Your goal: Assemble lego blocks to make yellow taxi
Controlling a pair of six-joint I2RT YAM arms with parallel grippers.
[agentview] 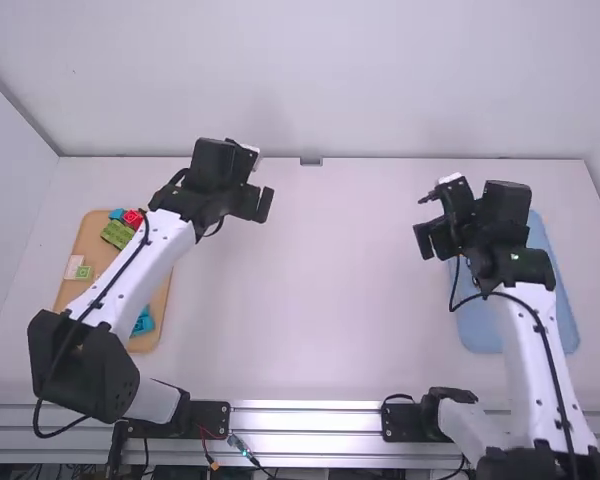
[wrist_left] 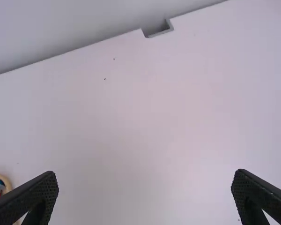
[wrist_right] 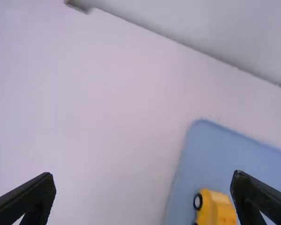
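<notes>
Right wrist view: boxy, seemingly plastic car (wrist_right: pixel 216 208).

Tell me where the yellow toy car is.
The yellow toy car shows in the right wrist view, on the flat light-blue tray at the right of the white table, near the tray's edge.

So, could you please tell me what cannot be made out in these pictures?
- Yellow wheeled piece: right wrist view, cut off by the bottom edge.
- Wooden tray: high view, middle behind the left arm.
- Blue tray: high view, partly behind the right arm.
</notes>
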